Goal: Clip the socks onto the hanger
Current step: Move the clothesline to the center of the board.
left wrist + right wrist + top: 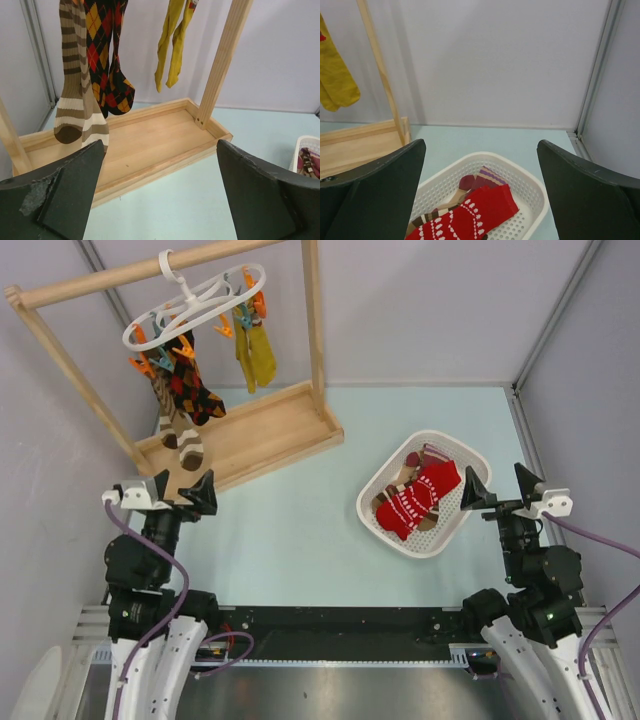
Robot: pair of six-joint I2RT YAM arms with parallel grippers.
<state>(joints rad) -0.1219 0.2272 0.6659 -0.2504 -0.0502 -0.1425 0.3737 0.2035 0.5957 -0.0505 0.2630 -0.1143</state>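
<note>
one red sock (424, 496), one hanger (188, 307)

A wooden rail frame (240, 435) stands on the pale desk (290, 530), a mustard-yellow sock (258, 352) and a black diamond-patterned sock (195, 390) hanging beneath its rail; a white perforated basket (420, 551) sits well apart.

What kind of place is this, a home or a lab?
Probably a robot lab bench staged for laundry: grey panel walls enclose the pale green table, a wooden rail frame carries a white plastic peg hanger, and a white perforated plastic basket holds a red patterned sock.
</note>
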